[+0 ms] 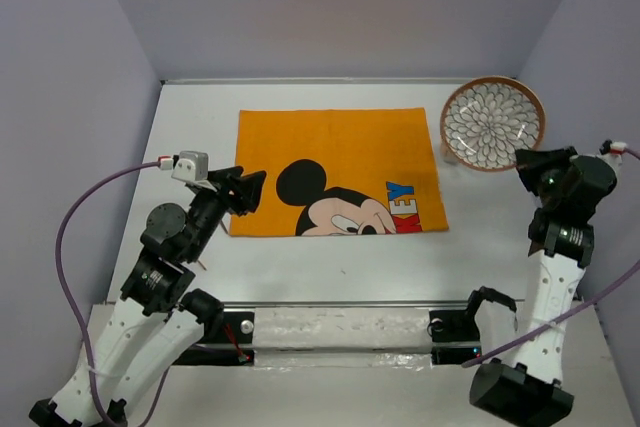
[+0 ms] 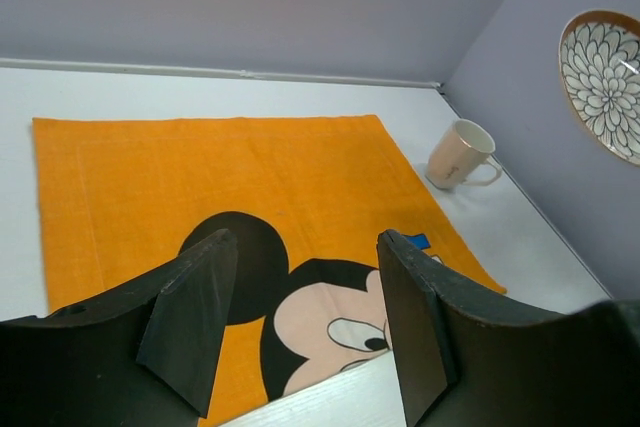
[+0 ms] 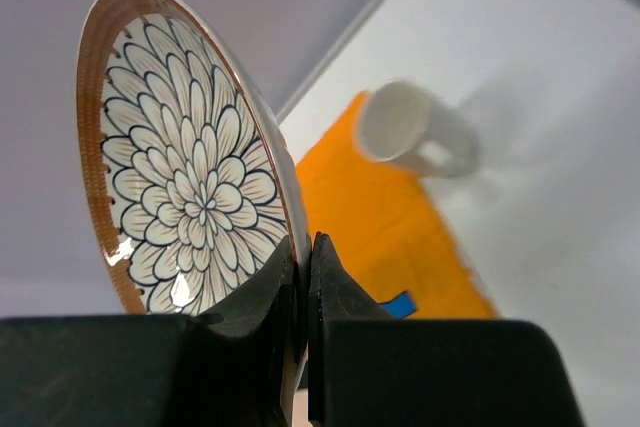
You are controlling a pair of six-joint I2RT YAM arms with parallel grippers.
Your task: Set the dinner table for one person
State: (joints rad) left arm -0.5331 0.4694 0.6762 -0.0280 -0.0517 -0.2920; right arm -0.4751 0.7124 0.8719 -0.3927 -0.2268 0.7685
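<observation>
A flower-patterned plate with a brown rim (image 1: 493,124) is held up on edge above the far right of the white dinner table (image 1: 190,127). My right gripper (image 1: 530,159) is shut on its rim. In the right wrist view the jaws (image 3: 305,247) pinch the plate's edge (image 3: 190,177). An orange Mickey Mouse mat (image 1: 340,162) lies flat in the middle of the table. My left gripper (image 1: 248,190) is open and empty over the mat's near left corner. In the left wrist view its fingers (image 2: 200,317) frame the mat (image 2: 200,167), with the plate (image 2: 603,82) at the far right.
A white mug (image 2: 458,155) stands on the table just past the mat's far right corner, below the raised plate; it also shows in the right wrist view (image 3: 410,127) and is hidden in the top view. Grey walls close in the table on three sides.
</observation>
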